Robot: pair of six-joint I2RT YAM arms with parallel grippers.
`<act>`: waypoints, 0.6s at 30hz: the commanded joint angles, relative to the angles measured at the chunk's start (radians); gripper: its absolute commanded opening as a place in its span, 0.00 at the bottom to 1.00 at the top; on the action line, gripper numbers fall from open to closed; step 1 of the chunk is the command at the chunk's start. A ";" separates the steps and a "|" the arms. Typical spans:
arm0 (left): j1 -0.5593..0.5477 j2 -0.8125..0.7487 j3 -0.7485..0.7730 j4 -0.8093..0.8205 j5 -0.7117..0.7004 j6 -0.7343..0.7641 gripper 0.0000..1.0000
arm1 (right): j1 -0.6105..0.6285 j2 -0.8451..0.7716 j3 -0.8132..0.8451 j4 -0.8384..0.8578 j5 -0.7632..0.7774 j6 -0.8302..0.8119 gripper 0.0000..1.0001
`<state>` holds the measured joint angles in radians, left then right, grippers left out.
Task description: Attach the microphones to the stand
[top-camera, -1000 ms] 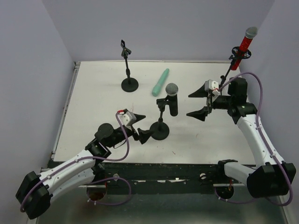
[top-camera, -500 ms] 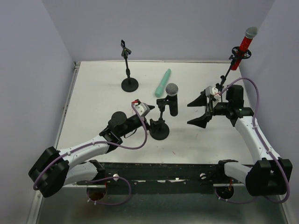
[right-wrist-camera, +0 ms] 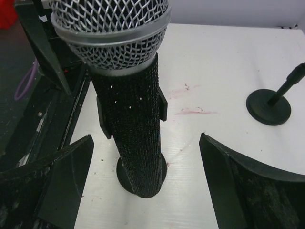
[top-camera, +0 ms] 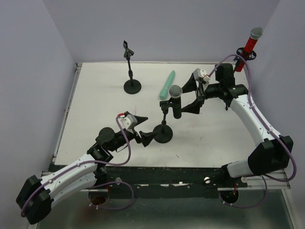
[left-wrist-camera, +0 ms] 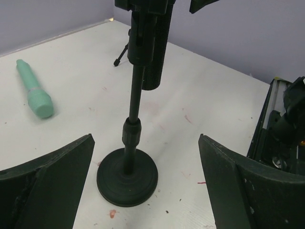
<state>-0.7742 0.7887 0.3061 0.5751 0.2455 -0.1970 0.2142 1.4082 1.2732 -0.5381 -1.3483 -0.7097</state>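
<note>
left gripper (top-camera: 147,129) released, jaws short of the stand, above its base (left-wrist-camera: 127,176) | right gripper (top-camera: 185,98) released, black microphone (right-wrist-camera: 128,124) clipped upright between its jaws | mint-green microphone (top-camera: 166,85) beyond, unmounted

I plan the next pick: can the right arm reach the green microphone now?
Probably not straight: the black microphone on its stand is between the open right fingers and the green microphone lying beyond it.
</note>
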 commanded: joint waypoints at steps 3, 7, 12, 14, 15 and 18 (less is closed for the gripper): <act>-0.002 -0.163 -0.065 -0.127 -0.063 -0.116 0.98 | 0.091 0.060 0.071 -0.114 0.051 -0.013 1.00; -0.002 -0.186 -0.068 -0.152 -0.066 -0.114 0.98 | 0.125 0.054 0.052 -0.080 0.058 0.024 0.97; -0.002 -0.181 -0.074 -0.146 -0.061 -0.120 0.98 | 0.131 0.041 0.048 -0.005 0.049 0.113 0.92; -0.002 -0.181 -0.071 -0.146 -0.063 -0.121 0.98 | 0.131 0.044 0.049 0.009 0.051 0.131 0.87; -0.002 -0.181 -0.073 -0.146 -0.061 -0.121 0.98 | 0.131 0.046 0.049 0.023 0.052 0.145 0.85; -0.002 -0.189 -0.076 -0.149 -0.061 -0.121 0.98 | 0.132 0.049 0.052 0.029 0.046 0.154 0.75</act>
<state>-0.7742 0.6132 0.2455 0.4320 0.1970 -0.3054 0.3412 1.4616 1.3228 -0.5476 -1.3087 -0.6010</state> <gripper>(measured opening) 0.982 0.794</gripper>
